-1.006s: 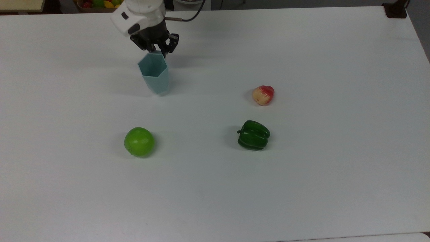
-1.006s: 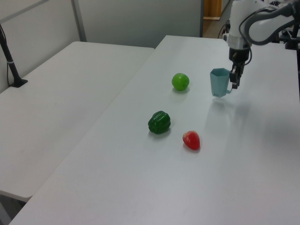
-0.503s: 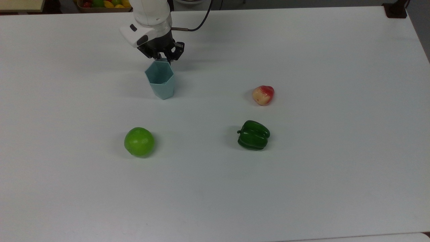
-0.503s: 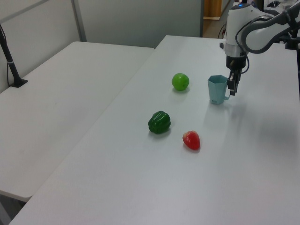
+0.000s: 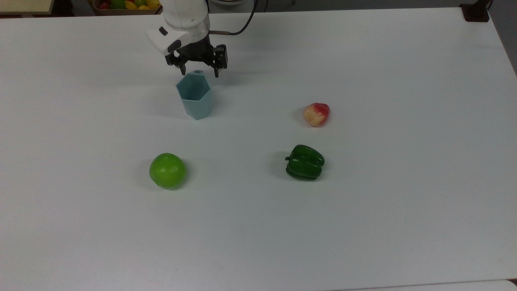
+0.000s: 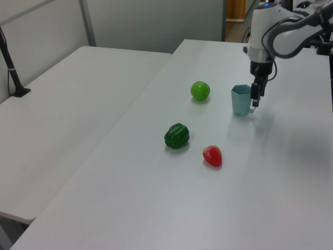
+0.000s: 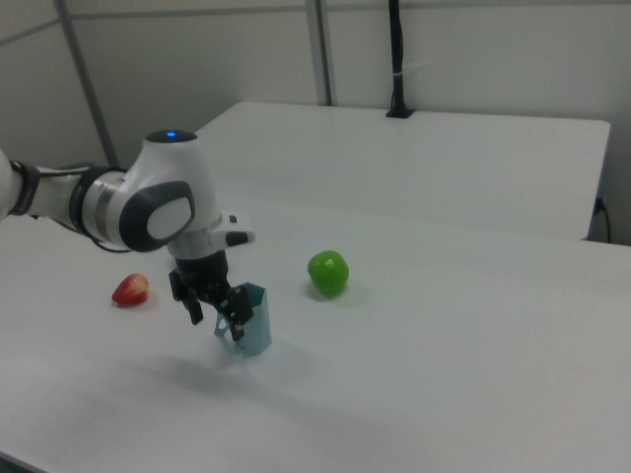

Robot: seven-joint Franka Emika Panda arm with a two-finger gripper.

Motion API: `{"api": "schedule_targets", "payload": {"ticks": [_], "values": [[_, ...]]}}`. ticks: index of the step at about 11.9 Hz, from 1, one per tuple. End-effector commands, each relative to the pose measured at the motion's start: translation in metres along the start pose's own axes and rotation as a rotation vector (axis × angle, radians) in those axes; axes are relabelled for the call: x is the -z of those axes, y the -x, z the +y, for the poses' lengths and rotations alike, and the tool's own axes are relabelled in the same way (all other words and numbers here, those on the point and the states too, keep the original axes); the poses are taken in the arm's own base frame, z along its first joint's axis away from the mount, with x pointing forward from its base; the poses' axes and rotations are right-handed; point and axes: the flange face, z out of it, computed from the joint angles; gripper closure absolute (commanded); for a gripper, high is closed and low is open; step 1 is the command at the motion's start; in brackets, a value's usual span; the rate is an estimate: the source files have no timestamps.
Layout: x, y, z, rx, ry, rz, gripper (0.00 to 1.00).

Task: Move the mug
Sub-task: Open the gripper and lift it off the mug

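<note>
The mug (image 5: 194,97) is a pale blue-grey faceted cup with a hexagonal rim, standing upright on the white table (image 5: 363,226). It appears too in the left view (image 6: 240,100) and the right view (image 7: 253,321). My gripper (image 5: 200,72) hangs open over the mug's far rim, one finger on each side of the small handle there and neither gripping it. In the left view the gripper (image 6: 255,99) sits just right of the mug. In the right view the gripper (image 7: 217,317) is at the mug's left edge.
A green apple (image 5: 167,170), a dark green bell pepper (image 5: 305,162) and a red-and-yellow fruit (image 5: 316,114) lie apart on the table. A tray of fruit (image 5: 121,5) sits beyond the far edge. A second table (image 6: 62,104) adjoins in the left view.
The mug, held tilted in the shut gripper earlier, came down slightly to the top view's right and stands upright. The fingers have opened and let it go.
</note>
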Motion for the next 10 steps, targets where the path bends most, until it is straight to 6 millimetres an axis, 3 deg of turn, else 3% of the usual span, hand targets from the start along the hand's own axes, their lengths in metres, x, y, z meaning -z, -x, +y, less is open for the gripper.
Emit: {"api": "schedule_targets", "payload": {"ticks": [1, 3, 4, 10], "values": [[0.094, -0.011, 0.002, -0.065, 0.005, -0.003, 0.00], [0.163, -0.018, 0.022, -0.110, 0.005, 0.016, 0.00], [0.185, -0.015, 0.031, -0.125, 0.004, 0.005, 0.00], [0.224, -0.011, 0.076, -0.194, -0.007, 0.046, 0.00]]}}
